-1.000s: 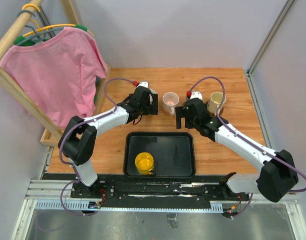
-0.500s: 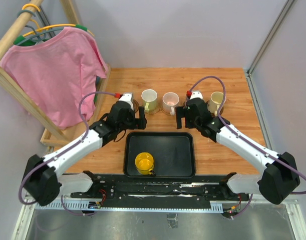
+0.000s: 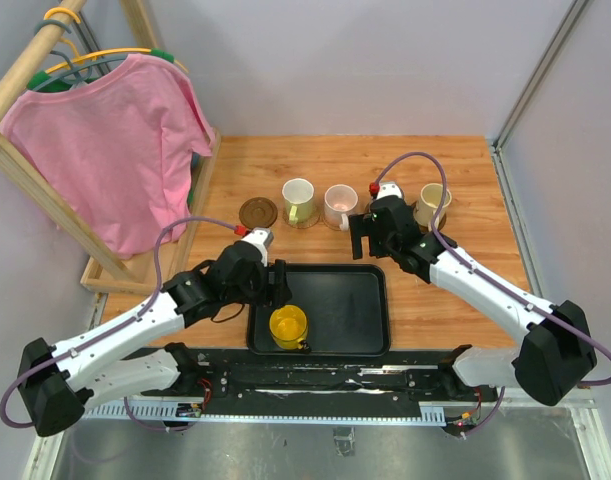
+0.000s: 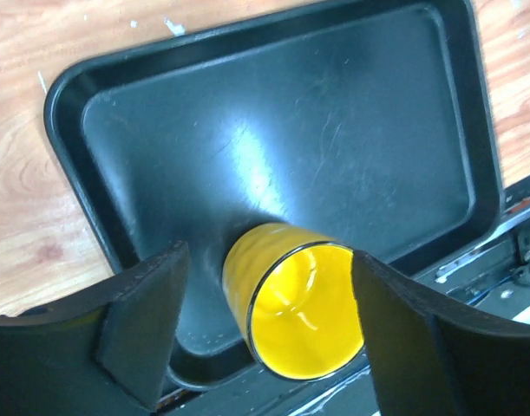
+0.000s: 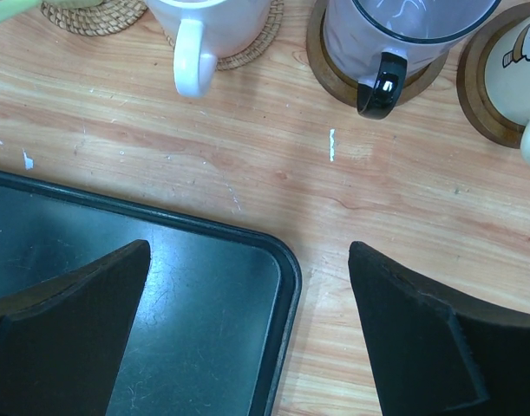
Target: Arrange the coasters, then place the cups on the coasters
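The left gripper (image 4: 269, 260) hangs over the black tray (image 3: 355, 300) at the near edge of the wooden table (image 3: 475, 180), its jaws spread to either side of the yellow cup (image 3: 288, 325). The cup stands upright in the tray's near-left part. A gap shows between it and one finger (image 4: 143, 321); on the other side I cannot tell whether finger and rim touch. The right gripper (image 5: 249, 251) hovers above the tray's far-right corner, jaws wide apart and holding nothing. Beyond the tray a row runs across the table: a bare dark coaster (image 3: 257, 212) at the left end, then a white cup (image 3: 298, 200), a pink cup (image 3: 339, 205), a greyish purple cup (image 5: 403, 26) with a dark handle, and a cream cup (image 3: 432, 205). Each cup sits on a coaster of its own. A pink shirt (image 3: 115, 150) hangs on a wooden rack (image 3: 30, 63) at the left.
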